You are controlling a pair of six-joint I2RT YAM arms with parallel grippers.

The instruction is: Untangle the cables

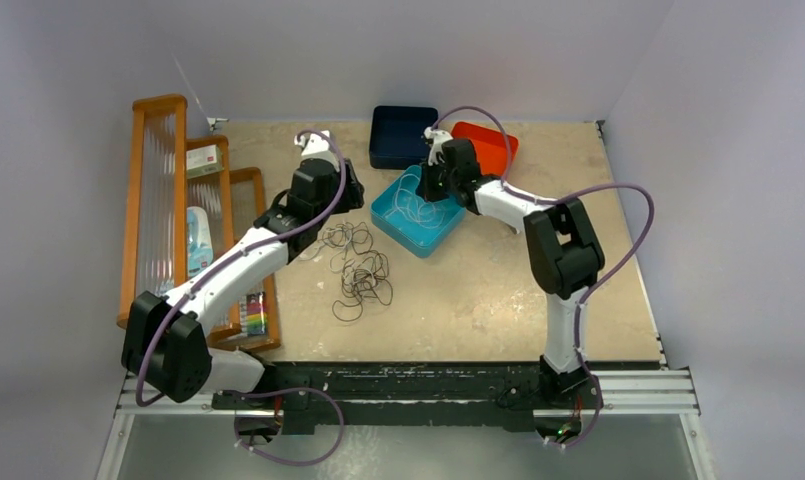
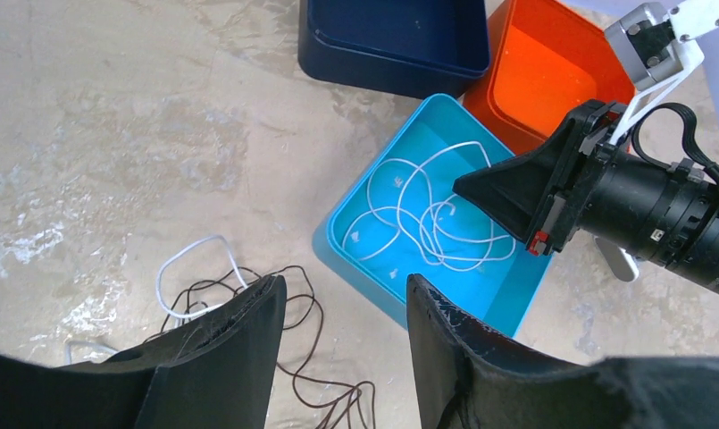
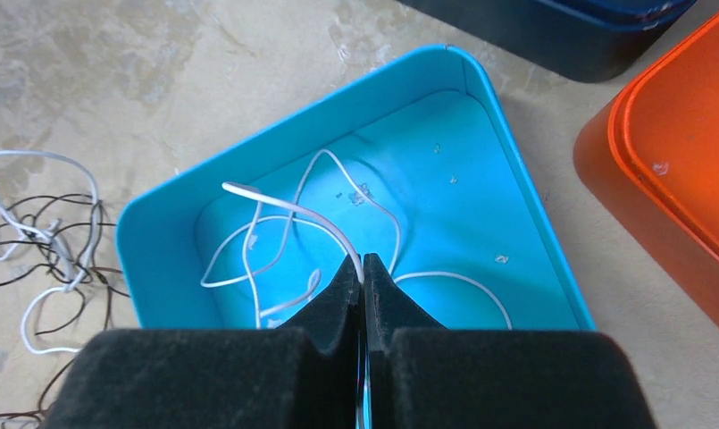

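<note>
Right fingers (image 3: 336,308) tight around white cable (image 3: 284,207)

No lettering can be read with certainty. A line of tiny white print on the black cylindrical housing (image 2: 648,213) of the right arm's wrist is too small to make out. Labels on a small box (image 1: 204,160) and a colourful pack (image 1: 254,315) in the wooden rack (image 1: 158,105) are blurred.
</note>
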